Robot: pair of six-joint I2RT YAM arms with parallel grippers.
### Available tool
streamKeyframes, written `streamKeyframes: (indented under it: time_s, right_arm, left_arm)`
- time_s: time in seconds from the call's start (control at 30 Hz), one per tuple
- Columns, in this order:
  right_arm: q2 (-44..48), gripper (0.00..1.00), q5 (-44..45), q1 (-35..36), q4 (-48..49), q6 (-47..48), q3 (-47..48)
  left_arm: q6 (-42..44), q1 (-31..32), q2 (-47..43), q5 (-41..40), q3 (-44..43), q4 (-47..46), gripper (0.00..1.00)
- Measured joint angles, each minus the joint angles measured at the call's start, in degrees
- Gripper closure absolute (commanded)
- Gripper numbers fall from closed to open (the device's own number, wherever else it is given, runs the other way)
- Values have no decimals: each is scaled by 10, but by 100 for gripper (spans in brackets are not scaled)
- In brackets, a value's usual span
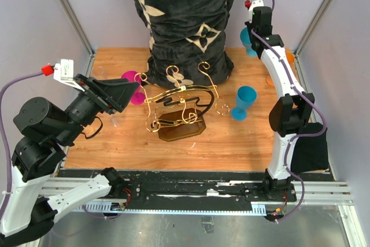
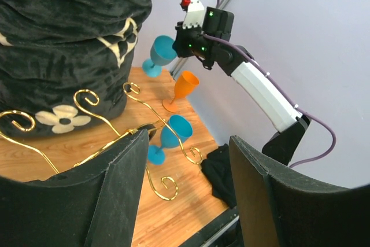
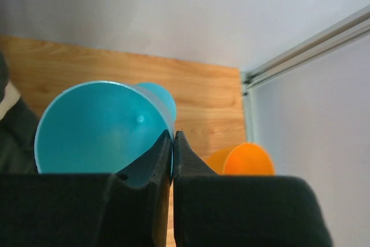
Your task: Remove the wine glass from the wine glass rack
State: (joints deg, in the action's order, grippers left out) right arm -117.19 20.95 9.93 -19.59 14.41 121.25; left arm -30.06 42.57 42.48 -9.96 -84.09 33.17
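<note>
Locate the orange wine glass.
The orange wine glass stands at the table's far right, just nearer than the blue glass held up in my right gripper; from above the right arm mostly hides it.

My left arm (image 1: 55, 122) reaches in from the left side, and my left gripper (image 2: 188, 146) has its jaws standing well apart. My right arm (image 1: 281, 79) stretches far up the right side. My right gripper (image 3: 173, 146) has its fingers closed on the rim of a blue glass.
</note>
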Motion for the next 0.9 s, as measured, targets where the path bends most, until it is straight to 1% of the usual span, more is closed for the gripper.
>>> streamKeyframes:
  time_s: [0.13, 0.23, 0.33, 0.4, 0.47, 0.53, 0.57, 0.67, 0.73, 0.77, 0.83, 0.9]
  right_arm:
    - [1, 99, -80, -24, -59, -70, -16]
    - [5, 99, -136, -51, -86, -120, -57]
    - [11, 99, -167, -71, -121, -156, -100]
    - [11, 99, -179, -75, -150, -171, -107]
    - [12, 94, -188, -75, -170, -181, -106]
    - [12, 77, -197, -75, -188, -189, -101]
    - [12, 65, -203, -75, -196, -192, -99]
    - [12, 46, -212, -78, -217, -203, -92]
    - [12, 36, -213, -80, -224, -209, -91]
    - [12, 30, -212, -80, -225, -212, -92]
    - [18, 21, -207, -80, -223, -216, -97]
    - [38, 0, -198, -79, -221, -214, -107]
  left_arm:
    - [0, 0, 0, 0, 0, 1, 37]
    - [0, 0, 0, 0, 0, 4, 37]
    - [0, 0, 3, 0, 0, 8, 37]
    - [0, 0, 7, 0, 0, 12, 37]
    - [0, 0, 11, 0, 0, 18, 37]
    - [0, 0, 14, 2, 0, 21, 37]
    - [0, 0, 14, 2, 0, 24, 36]
    - [0, 0, 14, 4, 0, 28, 36]
    - [0, 0, 14, 4, 0, 30, 36]
    - [0, 0, 15, 4, 0, 30, 36]
    - [2, 0, 15, 2, 0, 31, 34]
    - [9, 0, 17, -5, 0, 31, 32]
